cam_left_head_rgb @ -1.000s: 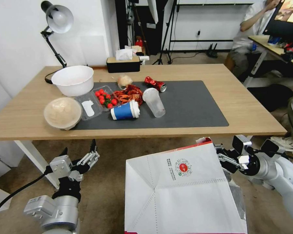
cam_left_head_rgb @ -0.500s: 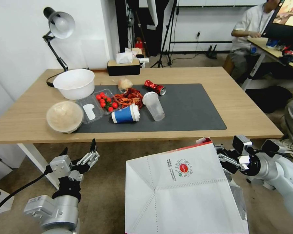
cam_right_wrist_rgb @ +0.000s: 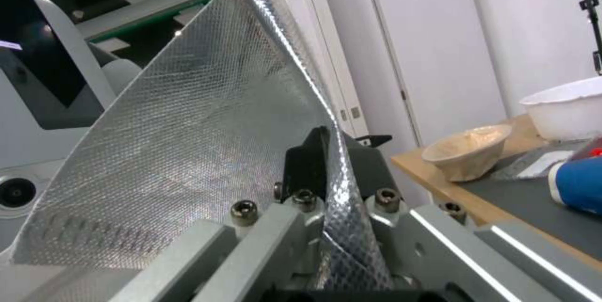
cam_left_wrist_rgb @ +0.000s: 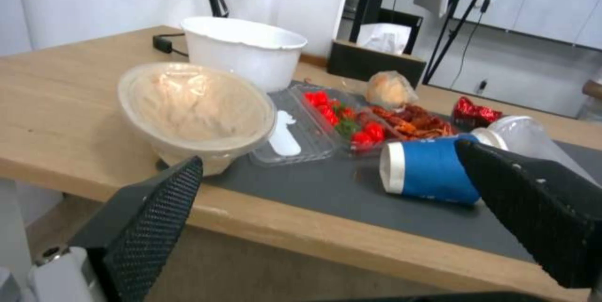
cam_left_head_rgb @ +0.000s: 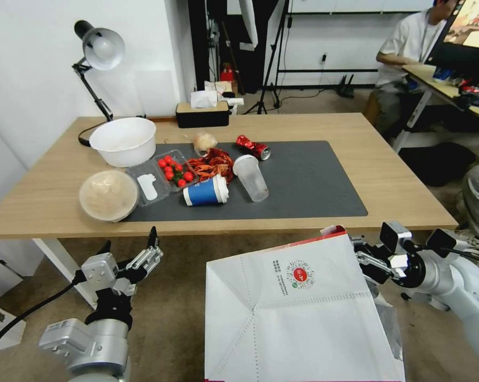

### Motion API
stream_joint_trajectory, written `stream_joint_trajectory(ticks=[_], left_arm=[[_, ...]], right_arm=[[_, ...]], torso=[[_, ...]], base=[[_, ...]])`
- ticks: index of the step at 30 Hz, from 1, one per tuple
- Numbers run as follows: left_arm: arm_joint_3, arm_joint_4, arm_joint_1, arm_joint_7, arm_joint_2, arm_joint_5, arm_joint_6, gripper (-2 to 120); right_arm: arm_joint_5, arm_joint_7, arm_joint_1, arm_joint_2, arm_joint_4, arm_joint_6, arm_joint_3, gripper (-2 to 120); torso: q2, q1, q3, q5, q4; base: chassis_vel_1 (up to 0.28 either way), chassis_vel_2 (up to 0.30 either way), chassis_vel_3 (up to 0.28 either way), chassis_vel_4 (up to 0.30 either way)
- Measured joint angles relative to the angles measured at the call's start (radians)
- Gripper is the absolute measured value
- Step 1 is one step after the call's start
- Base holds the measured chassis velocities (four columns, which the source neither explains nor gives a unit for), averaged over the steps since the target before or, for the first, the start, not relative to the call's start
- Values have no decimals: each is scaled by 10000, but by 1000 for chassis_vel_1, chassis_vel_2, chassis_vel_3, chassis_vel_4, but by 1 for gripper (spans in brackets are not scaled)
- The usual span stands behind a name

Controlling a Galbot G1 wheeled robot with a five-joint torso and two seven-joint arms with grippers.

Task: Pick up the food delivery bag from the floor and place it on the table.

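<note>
Light-wood table with dark grey mat, white bowl, tissue box, lamp.

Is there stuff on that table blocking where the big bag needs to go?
Partly. The right pincer holds the food delivery bag below the table edge. The mat's left half is crowded: blue cup, clear cup, tomato tray, bowls. The right half looks free.
</note>
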Motion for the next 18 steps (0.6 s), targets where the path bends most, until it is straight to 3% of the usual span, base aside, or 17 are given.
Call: stream_joint_trajectory(ticks=[11,18], left_arm=[[-5,89,-22,89,45,27,-233,100],[-29,177,-9,44,46,89,-453,100]], right_arm=[[1,36,18,13,-23,11,-5,0],[838,1414,64,-92,490,330,235,0]], torso=[[116,48,71,0,-1],[64,24,40,0,0]], base=[[0,0,0,0],[0,0,0,0]])
